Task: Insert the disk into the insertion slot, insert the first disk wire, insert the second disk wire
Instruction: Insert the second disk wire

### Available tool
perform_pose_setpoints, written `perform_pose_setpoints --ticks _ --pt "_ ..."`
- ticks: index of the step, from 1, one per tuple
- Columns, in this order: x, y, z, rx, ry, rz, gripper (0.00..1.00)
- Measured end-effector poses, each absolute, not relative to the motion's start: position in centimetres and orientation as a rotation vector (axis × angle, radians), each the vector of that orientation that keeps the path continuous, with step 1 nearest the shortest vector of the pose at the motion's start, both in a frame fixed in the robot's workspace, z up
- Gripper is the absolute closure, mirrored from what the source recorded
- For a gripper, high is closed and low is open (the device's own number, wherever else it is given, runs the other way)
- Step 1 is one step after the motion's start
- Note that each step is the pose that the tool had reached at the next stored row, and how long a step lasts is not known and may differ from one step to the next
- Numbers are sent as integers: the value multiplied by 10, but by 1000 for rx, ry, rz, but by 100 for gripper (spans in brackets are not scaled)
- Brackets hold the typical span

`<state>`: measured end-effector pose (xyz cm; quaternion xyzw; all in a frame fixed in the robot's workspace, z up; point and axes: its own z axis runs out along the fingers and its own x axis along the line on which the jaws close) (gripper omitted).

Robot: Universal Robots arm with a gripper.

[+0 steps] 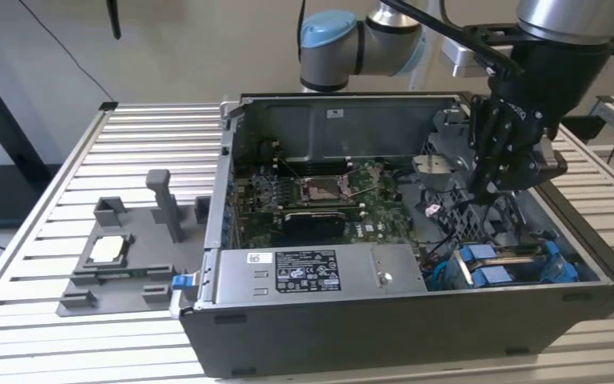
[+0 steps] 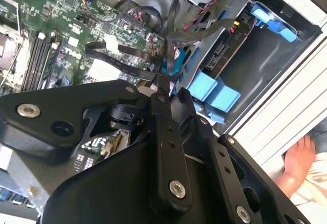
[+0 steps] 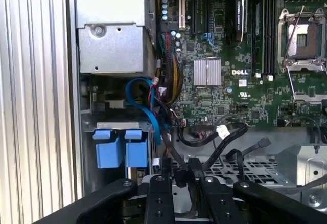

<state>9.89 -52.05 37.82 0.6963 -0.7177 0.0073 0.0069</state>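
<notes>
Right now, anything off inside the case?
Black cables lie loose across the cage, with their ends apparently unplugged. What looks like a person's hand is also just outside the case.

Slatted table [image 1: 137, 136]: computer case [image 1: 392, 328], grey fixture [image 1: 115, 282].

Arm [image 1: 355, 36]: bends at a blue-capped joint at the rear of the exterior view and reaches toward that view's right. Wrist [image 1: 563, 48]: held vertical, with the black tool [image 1: 486, 188] pointing straight down. Fingers [image 2: 166, 132]: drawn nearly together in both wrist views, not yet pinching a black cable [image 2: 168, 40].
</notes>
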Motion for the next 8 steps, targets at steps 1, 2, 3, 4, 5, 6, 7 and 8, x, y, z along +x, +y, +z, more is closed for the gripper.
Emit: perform_pose_setpoints --ticks 1,2,3,4,5,6,7,8 --pt "99 -520 378 2178 -2245 26 73" --pt "99 -520 378 2178 -2245 28 73" --pt "99 -520 378 2178 -2245 28 75" --pt "99 -520 378 2178 -2245 28 75" --pt "99 -520 378 2178 -2245 28 82" --pt "99 -520 378 2178 -2245 28 82" --pt "99 -520 378 2178 -2245 29 82" --pt "99 -520 378 2178 -2245 29 82"
